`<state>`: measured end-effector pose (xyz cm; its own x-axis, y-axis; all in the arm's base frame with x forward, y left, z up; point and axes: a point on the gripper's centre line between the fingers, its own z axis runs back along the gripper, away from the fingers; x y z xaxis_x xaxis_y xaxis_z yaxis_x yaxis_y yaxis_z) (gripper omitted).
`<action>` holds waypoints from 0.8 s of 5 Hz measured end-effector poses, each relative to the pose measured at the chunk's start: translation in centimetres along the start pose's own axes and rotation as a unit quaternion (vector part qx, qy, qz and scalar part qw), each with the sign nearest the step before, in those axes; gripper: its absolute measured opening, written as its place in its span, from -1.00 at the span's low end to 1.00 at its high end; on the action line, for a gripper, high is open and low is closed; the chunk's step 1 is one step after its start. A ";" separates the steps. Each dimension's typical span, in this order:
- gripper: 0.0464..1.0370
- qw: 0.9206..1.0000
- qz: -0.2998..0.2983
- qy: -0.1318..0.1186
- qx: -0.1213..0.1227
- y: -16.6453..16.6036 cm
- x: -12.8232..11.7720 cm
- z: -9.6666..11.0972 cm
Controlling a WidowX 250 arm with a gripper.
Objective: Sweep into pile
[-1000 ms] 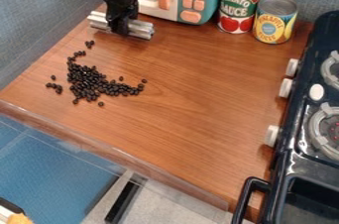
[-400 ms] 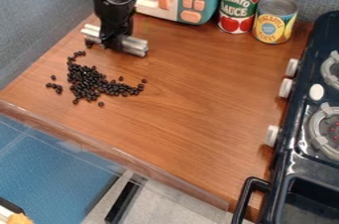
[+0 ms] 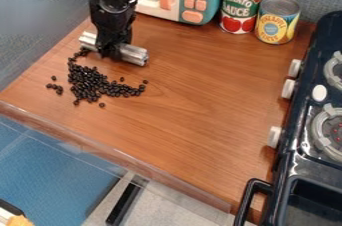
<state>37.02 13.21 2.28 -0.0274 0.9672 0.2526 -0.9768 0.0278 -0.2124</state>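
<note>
Gripper: black two-finger gripper [image 3: 112, 52], clamped on a silvery, ridged bar [image 3: 135, 55].
Beans: small, rounded black beans [image 3: 90, 84], loosely heaped and scattered in front of the bar, the nearest just beside its left end.
Surface: flat brown wood-grain counter [image 3: 194, 105].

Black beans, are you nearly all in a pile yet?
Partly, it seems. Most black beans already lie bunched together. In hand: the tool holds a silvery bar by its middle. Left: gathering the strays on the left and pulling in the straggly right end.
</note>
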 end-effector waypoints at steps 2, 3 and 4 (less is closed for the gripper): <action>-0.32 1.000 0.001 0.004 -0.006 1.4 0.2 0.6; -0.32 1.000 0.001 0.005 -0.014 1.8 0.1 0.9; -0.32 1.000 0.000 0.008 -0.013 2.4 0.3 0.7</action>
<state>34.48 13.38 2.50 -0.0248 0.9710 0.2376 -0.9709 0.0332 -0.2370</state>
